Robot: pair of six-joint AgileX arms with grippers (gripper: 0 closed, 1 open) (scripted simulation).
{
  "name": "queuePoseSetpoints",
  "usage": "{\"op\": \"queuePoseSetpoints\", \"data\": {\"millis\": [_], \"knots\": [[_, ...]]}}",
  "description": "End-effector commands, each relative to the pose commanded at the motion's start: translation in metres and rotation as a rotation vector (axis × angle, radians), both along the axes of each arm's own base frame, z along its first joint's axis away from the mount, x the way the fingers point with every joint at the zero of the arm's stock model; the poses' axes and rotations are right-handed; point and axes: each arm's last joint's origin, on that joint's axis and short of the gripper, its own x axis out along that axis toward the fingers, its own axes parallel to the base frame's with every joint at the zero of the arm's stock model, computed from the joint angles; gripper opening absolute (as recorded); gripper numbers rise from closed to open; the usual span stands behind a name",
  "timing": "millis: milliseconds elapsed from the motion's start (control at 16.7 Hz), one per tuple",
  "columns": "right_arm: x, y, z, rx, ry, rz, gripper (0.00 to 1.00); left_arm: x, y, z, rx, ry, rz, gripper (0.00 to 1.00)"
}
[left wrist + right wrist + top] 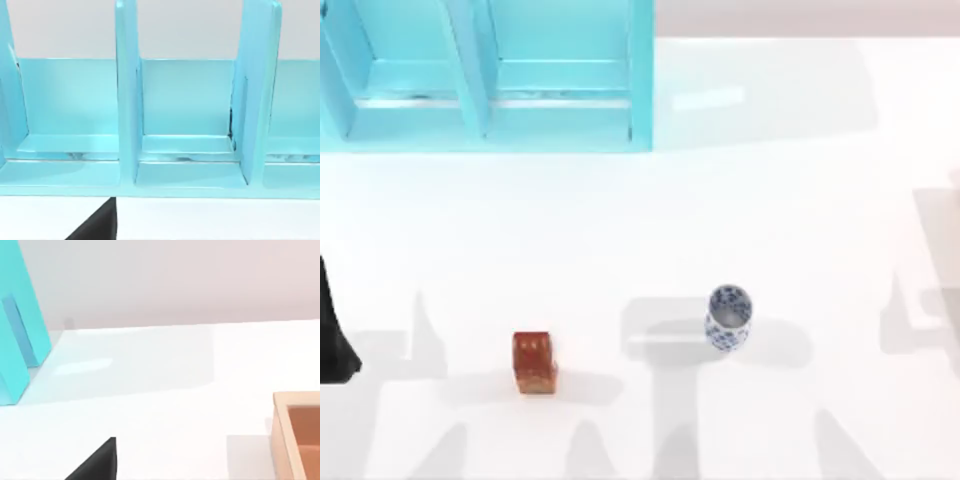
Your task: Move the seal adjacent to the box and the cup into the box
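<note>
Nearest us in the top view, the seal [534, 362] stands on the white desk [740, 200] at about seven o'clock from the middle, and the cup [728, 318] stands upright at roughly five o'clock, well apart from the seal and nothing touching either. We judge that no step has begun: both things sit free and neither is held. At the far left edge, around nine o'clock, a dark shape is probably part of our left arm [334, 335], parked; we cannot tell how its jaws stand, nor those of the right arm. In the right wrist view a corner of the box [295, 435] shows, tan-walled and open, resting on the desk. Farthest back, from eleven to twelve o'clock, stands the cyan shelf unit [485, 75], which is no part of the job. Next, we reckon, an arm must come down over one thing, the cup for the right side or the seal for the left, with jaws spread wide enough to straddle it.
</note>
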Motion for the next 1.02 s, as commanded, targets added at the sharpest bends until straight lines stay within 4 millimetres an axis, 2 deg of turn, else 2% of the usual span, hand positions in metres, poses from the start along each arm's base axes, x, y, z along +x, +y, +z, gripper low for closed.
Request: {"op": "queuePoseSetpoints", "data": {"millis": [240, 480, 600, 780, 900, 1020], "knots": [[0.038, 0.022, 0.047, 0.056, 0.280, 0.073, 1.00, 0.000, 0.000, 0.000, 0.000, 0.000, 0.000, 1.00], [0.100, 0.069, 0.071, 0.067, 0.650, 0.117, 1.00, 0.000, 0.000, 0.000, 0.000, 0.000, 0.000, 1.00], [0.132, 0.103, 0.070, 0.046, 0.843, 0.118, 1.00, 0.000, 0.000, 0.000, 0.000, 0.000, 0.000, 1.00], [0.173, 0.165, 0.055, -0.015, 1.104, 0.091, 1.00, 0.000, 0.000, 0.000, 0.000, 0.000, 0.000, 1.00], [0.191, 0.210, 0.039, -0.067, 1.241, 0.060, 1.00, 0.000, 0.000, 0.000, 0.000, 0.000, 0.000, 1.00], [0.200, 0.254, 0.021, -0.119, 1.340, 0.024, 1.00, 0.000, 0.000, 0.000, 0.000, 0.000, 0.000, 1.00]]}}
